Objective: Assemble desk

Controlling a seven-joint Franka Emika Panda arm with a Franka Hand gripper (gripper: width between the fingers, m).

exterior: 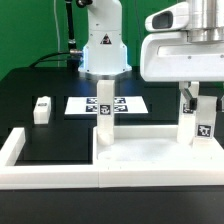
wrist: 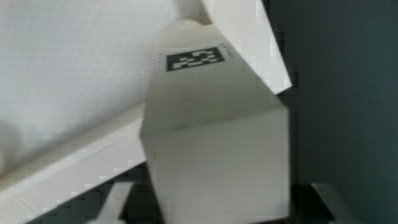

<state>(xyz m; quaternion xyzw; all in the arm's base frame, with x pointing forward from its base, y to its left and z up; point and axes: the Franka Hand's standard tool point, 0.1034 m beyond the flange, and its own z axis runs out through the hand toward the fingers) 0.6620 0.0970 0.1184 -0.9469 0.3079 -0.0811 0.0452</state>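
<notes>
The white rimmed tabletop (exterior: pixel 150 158) lies at the front right, inside the border wall. One white tagged leg (exterior: pixel 105 112) stands upright at its far left corner. A second leg (exterior: pixel 198 120) stands at its far right corner. My gripper (exterior: pixel 195 98) is over another leg's top, with a finger on each side. In the wrist view this leg (wrist: pixel 214 130) fills the middle, with its tag towards the far end. The gripper is closed on it. A third leg (exterior: pixel 41 109) lies loose at the exterior view's left. The fourth leg is the one in my gripper.
The marker board (exterior: pixel 128 103) lies flat behind the tabletop, in front of the robot base (exterior: pixel 103 55). The low white U-shaped border wall (exterior: pixel 18 150) runs along the left and front. The black table shows between the loose leg and the wall.
</notes>
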